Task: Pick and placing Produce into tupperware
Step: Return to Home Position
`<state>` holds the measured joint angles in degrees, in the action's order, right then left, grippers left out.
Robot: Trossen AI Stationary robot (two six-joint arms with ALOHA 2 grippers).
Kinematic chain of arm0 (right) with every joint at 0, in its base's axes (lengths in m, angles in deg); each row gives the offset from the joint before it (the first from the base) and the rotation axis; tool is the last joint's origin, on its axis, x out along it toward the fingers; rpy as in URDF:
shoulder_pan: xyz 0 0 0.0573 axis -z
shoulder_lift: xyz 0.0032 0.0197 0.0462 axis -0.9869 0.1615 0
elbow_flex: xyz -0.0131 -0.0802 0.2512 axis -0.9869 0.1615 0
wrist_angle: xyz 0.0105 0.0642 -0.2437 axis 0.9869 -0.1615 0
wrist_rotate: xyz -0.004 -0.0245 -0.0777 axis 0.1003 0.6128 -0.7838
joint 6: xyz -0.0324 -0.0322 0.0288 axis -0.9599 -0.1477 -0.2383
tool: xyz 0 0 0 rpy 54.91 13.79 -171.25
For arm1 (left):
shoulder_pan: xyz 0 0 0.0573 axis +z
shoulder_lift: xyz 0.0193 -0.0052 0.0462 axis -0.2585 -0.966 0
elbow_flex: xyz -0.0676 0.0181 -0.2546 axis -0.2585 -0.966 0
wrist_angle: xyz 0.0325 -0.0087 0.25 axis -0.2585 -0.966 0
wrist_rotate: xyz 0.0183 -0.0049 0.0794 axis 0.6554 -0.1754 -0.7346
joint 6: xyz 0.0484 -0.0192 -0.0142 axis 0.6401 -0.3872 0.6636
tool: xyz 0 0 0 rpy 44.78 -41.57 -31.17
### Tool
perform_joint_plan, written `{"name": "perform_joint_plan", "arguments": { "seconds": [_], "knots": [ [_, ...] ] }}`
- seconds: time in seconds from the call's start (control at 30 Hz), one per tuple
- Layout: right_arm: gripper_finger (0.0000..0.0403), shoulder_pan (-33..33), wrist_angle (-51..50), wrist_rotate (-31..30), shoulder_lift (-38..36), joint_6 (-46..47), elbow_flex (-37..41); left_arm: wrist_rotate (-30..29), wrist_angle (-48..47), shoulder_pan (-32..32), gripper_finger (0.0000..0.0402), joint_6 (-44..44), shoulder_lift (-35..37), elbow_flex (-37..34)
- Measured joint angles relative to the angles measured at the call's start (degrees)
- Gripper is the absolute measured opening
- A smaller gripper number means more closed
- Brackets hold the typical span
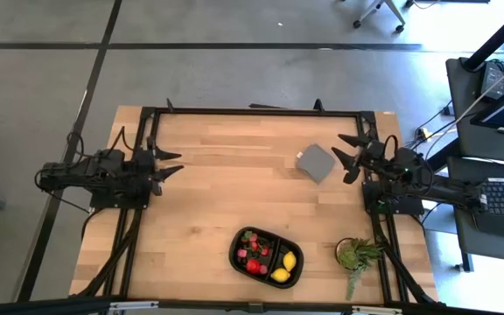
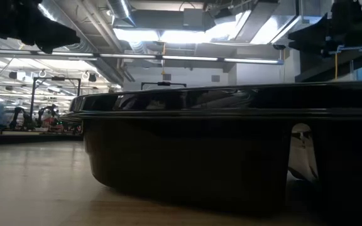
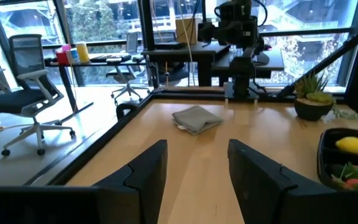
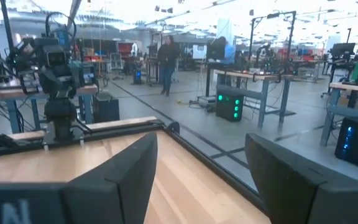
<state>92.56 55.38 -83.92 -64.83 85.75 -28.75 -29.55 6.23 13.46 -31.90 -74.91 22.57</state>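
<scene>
The black tupperware tray [image 1: 266,259] sits flat on the table near its near edge and fills the low view [image 2: 231,150]. Inside it lie two yellow lemons [image 1: 285,268], red strawberry pieces [image 1: 253,264] and dark berries; a lemon [image 3: 353,145] also shows in the left wrist view. My left gripper [image 1: 175,161] is open at the table's left side, well clear of the tray. My right gripper [image 1: 346,154] is open at the right side, beside the grey folded cloth. Neither touches anything.
A grey folded cloth [image 1: 316,163] lies on the far right part of the table, close to my right gripper. A green potted plant [image 1: 355,255] stands right of the tray. Bare wood stretches across the table's middle and left. A person walks in the room beyond [image 4: 165,56].
</scene>
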Motion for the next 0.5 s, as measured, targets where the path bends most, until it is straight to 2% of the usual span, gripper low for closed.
{"name": "perform_joint_plan", "arguments": {
  "seconds": [0.23, 0.5],
  "knots": [
    [0.0243, 0.0, -0.2, 0.0, -5.4, 0.2, 3.1, 0.0, 2.7, 0.0, 0.0154, 0.0, 0.1, -3.6],
    [0.0243, 0.0, 0.3, 0.0, -7.2, 1.4, 6.1, -0.1, 7.3, 0.0, 0.0161, 0.0, 0.1, -8.2]
  ]
}}
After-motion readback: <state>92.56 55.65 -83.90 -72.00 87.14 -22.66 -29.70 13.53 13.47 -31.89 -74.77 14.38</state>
